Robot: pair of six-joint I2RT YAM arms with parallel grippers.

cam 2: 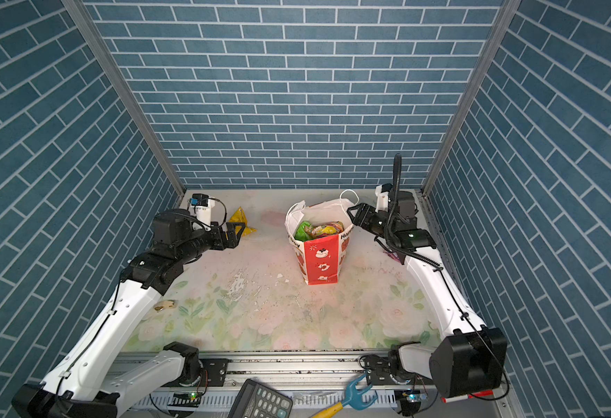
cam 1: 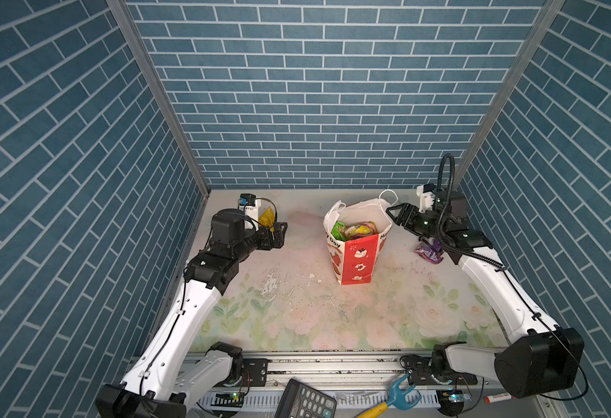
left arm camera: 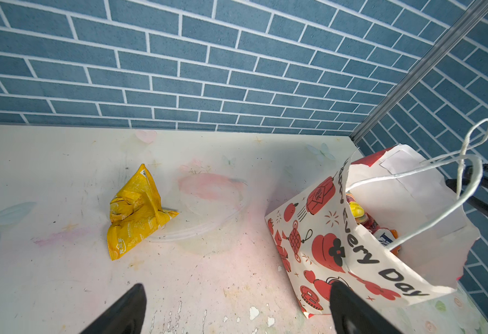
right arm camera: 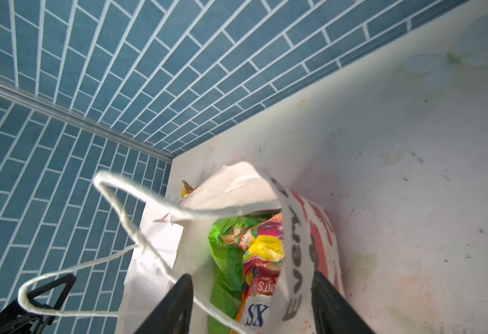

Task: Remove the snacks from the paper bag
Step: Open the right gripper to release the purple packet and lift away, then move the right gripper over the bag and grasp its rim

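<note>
Right wrist view: my right gripper hangs at the mouth of the paper bag, jaws apart, snacks inside; left gripper gapes empty near the yellow packet.

A desk with a faded floral print is carrying scuffs and dark specks, and white flakes of peeled surface are lying near its middle. Blue brick-patterned walls are enclosing it on three sides, with metal corner posts running up where they meet. A grey metal rail is running along the front edge. In front of it, a dark calculator is lying tilted, partly cut off. Near it, a toy tool with a blue forked head and a yellow handle is lying slantwise. A red marker is lying further right. In a top view, a small gold-coloured object is sitting at the desk's left edge.
</note>
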